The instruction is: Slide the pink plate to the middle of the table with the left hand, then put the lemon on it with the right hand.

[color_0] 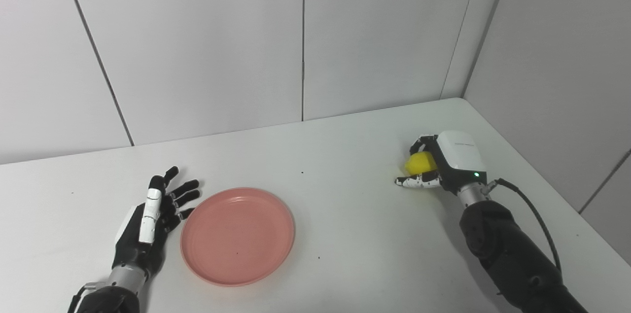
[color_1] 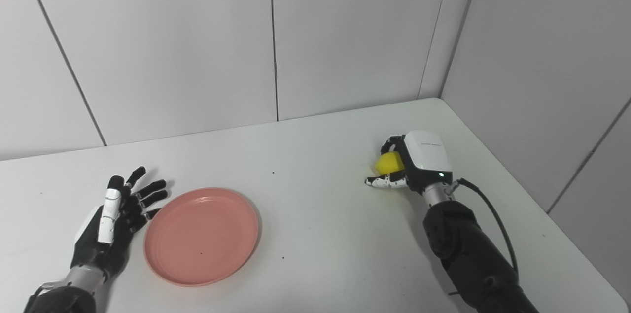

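Lemon gripped by right robot hand, axis unclear; left robot hand open beside pink plate.

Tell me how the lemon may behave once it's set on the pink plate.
The lemon looks rounded, so it may roll when the right robot hand lets go. The pink plate has a raised rim, which should probably stop it. It looks rigid, unlikely to squash.
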`<action>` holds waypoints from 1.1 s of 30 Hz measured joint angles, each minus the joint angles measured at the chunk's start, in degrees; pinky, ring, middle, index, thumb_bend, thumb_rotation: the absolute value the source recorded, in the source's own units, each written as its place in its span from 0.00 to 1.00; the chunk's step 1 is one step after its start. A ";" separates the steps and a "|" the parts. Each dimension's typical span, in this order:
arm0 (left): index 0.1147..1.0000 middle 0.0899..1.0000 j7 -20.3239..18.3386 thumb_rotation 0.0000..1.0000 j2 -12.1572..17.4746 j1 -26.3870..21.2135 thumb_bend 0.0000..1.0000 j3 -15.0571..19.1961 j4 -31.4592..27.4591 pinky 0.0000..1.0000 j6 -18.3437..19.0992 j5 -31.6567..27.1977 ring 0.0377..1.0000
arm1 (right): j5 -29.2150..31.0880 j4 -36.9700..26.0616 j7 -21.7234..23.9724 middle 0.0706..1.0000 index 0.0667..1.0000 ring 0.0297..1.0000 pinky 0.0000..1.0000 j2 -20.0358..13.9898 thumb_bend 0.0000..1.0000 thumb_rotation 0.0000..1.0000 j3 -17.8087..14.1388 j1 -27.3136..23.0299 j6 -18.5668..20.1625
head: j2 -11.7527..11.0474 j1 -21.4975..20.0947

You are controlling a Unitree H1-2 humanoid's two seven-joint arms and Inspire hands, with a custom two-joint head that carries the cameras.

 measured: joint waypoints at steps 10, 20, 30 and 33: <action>0.96 0.79 -0.33 1.00 0.09 0.00 0.75 0.03 0.04 0.86 0.00 -0.02 0.82 | 0.10 -0.83 1.21 0.52 0.46 0.46 0.38 -0.73 0.50 0.17 1.44 0.08 0.02 | 0.09 0.00; 0.96 0.80 -0.58 1.00 0.08 -0.01 0.73 -0.01 -0.04 0.88 0.00 -0.44 0.82 | -0.29 -2.50 1.67 0.25 0.44 0.21 0.18 -1.67 0.50 0.17 2.19 0.07 0.34 | 0.00 0.62; 0.95 0.80 0.51 1.00 -0.78 0.40 0.75 -0.11 -0.66 0.87 0.00 -0.44 0.82 | -0.97 -12.43 5.95 0.24 0.44 0.20 0.16 -1.80 0.50 0.18 2.44 1.56 0.37 | 0.09 4.22; 0.94 0.79 0.73 1.00 -1.16 0.45 0.76 -0.24 -0.74 0.87 0.00 -0.41 0.82 | -1.60 -15.25 7.73 0.22 0.43 0.17 0.14 -1.79 0.50 0.17 2.43 1.31 0.39 | -0.17 5.09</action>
